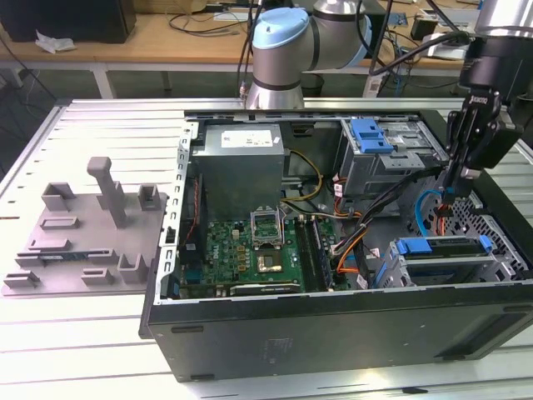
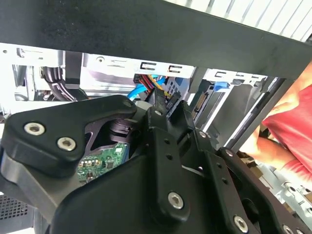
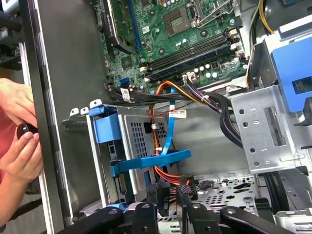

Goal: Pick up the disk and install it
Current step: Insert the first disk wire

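Note:
The disk [image 1: 456,245] sits in the metal drive cage [image 1: 433,271] at the front of the open computer case, on the exterior view's right; its blue rail [image 3: 151,161] shows in the first wrist view. My gripper [image 1: 450,190] hangs inside the case just behind that cage. Its fingers [image 3: 152,195] stand close together on a black cable plug [image 3: 166,194] with red and orange wires. In the second wrist view the gripper's black body [image 2: 161,170] covers most of the plug.
The grey plastic holder [image 1: 92,233] stands on the table at the exterior view's left. A second cage with a blue latch [image 1: 371,137] sits at the back. Cables [image 3: 195,97] cross the case. A person's hands [image 3: 19,141] rest outside the case wall.

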